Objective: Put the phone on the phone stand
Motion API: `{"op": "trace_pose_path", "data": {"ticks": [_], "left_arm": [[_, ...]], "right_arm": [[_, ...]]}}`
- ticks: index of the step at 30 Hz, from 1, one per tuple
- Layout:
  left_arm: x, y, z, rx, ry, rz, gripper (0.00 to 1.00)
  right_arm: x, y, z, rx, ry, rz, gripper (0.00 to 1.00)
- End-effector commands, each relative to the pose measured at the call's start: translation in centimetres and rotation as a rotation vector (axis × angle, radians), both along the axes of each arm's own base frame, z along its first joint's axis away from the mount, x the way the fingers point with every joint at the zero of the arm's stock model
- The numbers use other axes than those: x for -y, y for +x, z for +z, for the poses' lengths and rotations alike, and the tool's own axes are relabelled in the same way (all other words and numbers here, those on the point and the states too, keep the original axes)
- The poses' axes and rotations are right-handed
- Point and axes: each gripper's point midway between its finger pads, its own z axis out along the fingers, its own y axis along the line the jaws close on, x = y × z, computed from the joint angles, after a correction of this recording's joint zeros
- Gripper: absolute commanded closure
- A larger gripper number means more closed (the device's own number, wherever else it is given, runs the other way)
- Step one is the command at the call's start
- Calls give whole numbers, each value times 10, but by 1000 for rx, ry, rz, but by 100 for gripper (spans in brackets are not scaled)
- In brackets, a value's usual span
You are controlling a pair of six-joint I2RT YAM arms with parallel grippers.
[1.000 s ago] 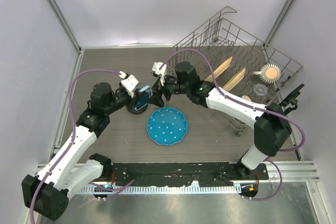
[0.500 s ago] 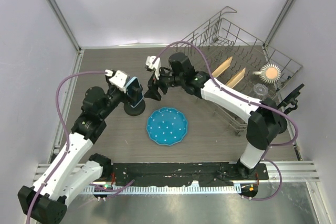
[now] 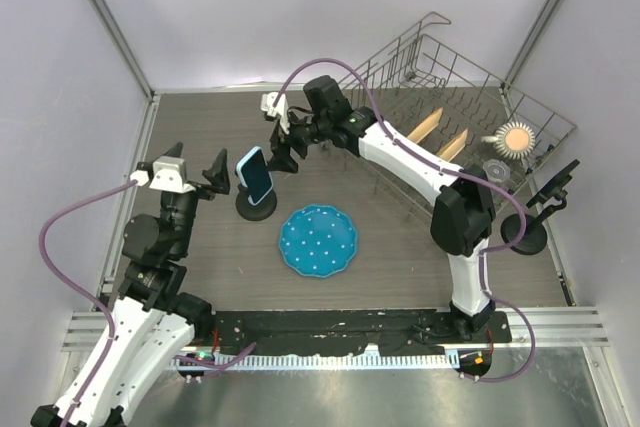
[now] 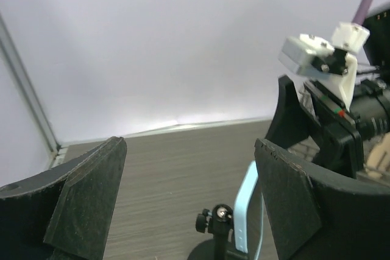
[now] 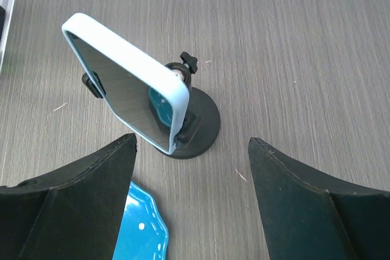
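The phone (image 3: 255, 174), dark-screened in a light blue case, stands tilted on the black phone stand (image 3: 257, 209) left of the table's middle. My left gripper (image 3: 195, 165) is open to the left of the phone, apart from it and holding nothing. In the left wrist view the phone's edge (image 4: 244, 211) and the stand's ball joint (image 4: 220, 216) show between the fingers (image 4: 79, 202). My right gripper (image 3: 283, 154) is open just behind and right of the phone. Its wrist view looks down on the phone (image 5: 125, 98) and the stand base (image 5: 204, 127) beyond the gripper (image 5: 192, 199).
A blue dotted plate (image 3: 318, 239) lies in front of the stand. A wire dish rack (image 3: 455, 82) at the back right holds wooden utensils (image 3: 425, 130) and a round brush (image 3: 517, 137). A small black stand (image 3: 528, 235) is at the right edge.
The left gripper opened, let go of the phone and drew back to the left. The right gripper moved away toward the back. The phone stays on the stand.
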Motion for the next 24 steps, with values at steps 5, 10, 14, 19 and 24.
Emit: {"op": "trace_pose_path", "data": {"ticks": [5, 10, 14, 19, 24], "left_arm": [[-10, -5, 26, 89, -97, 39, 12], [-7, -4, 26, 85, -103, 23, 12], [-4, -3, 24, 78, -95, 11, 12], [-2, -3, 24, 76, -92, 1, 13], [3, -2, 22, 66, -104, -23, 14]], "right_arm": [[-24, -23, 29, -9, 73, 222, 22], [-37, -40, 22, -29, 49, 268, 27], [-39, -46, 16, -52, 43, 290, 39], [-39, -50, 12, -67, 37, 303, 57], [-40, -51, 8, -78, 30, 313, 64]]}}
